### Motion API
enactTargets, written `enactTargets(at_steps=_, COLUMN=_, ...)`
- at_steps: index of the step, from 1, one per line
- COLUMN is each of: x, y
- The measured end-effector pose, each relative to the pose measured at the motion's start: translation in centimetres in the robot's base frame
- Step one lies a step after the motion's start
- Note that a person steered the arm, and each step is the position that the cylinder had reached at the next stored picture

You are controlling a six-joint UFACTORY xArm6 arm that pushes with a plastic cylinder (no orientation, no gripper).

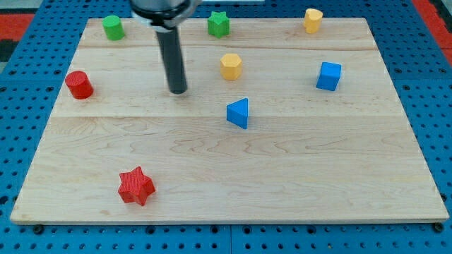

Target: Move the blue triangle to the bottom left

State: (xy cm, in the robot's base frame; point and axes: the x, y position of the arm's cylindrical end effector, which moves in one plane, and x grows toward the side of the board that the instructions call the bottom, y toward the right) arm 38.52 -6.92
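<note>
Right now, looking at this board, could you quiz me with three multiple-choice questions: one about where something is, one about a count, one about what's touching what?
1. Where does the blue triangle lie from my tip?
A. toward the view's right and a little lower
B. toward the view's left
C. straight above

2. How many yellow blocks are there?
A. one
B. two
C. three

3. Is my tip touching the blue triangle?
A. yes, pressed against it
B. no, bare wood lies between
C. it rests on top of it

Answers: 1 A, the triangle sits right of the rod's end. 2 B, a yellow hexagon mid-board and a yellow block at the top right. 3 B, a clear gap shows.
</note>
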Motion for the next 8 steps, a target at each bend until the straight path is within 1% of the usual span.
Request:
enactTargets(at_steps=1, x=0.0, y=4.3)
enactTargets(at_steps=3, x=2.9, y=13.0)
enactTargets(at_steps=4, x=6.1, y=11.2)
enactTargets(at_steps=5, x=6.3, y=6.4)
enactTargets(at_steps=6, x=4.8, y=6.5)
enactTargets(at_steps=8, x=4.8, y=6.5)
